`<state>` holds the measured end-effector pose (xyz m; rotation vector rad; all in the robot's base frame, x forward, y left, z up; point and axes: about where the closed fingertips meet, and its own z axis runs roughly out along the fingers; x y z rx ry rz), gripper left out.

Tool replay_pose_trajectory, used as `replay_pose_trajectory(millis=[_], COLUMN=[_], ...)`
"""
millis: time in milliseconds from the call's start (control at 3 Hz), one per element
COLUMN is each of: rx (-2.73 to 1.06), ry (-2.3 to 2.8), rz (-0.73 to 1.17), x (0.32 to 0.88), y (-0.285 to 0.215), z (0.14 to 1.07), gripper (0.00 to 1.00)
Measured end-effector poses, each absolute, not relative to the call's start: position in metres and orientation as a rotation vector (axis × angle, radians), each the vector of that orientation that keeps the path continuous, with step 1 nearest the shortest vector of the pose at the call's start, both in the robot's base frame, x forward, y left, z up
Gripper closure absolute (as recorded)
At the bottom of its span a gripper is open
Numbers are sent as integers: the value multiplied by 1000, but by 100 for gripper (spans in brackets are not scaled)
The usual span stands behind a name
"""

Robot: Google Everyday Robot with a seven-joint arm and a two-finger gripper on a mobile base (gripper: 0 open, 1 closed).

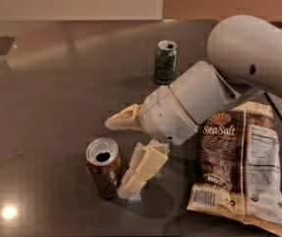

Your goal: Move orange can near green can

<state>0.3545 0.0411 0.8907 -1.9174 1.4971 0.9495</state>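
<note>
1 brown Sea Salt snack bag lies flat at lower right on the dark table, just right of the gripper at centre.

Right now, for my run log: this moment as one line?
stage: pre-grasp | gripper: open, at orange can | orange can: upright, not gripped | green can: upright, farther back, apart | chip bag: lying at right

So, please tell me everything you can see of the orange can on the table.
The orange can is a small metal drink can with a coppery brown body and a silver top whose drinking hole is open. It stands upright on the dark table, well apart from the green can. The robot's hand is open around it: one finger is behind it, the other close on its right in the view. Whether they touch it cannot be told.
</note>
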Motion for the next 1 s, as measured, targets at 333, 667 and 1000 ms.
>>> replay_pose_trajectory(millis=[333, 667, 1000], rx=[-1912, -1893, -1866], ry=[1462, 1438, 1442], rz=[991, 1018, 1011], x=[350, 349, 357], y=[47, 47, 38], z=[893, 901, 911], gripper=[41, 65, 87])
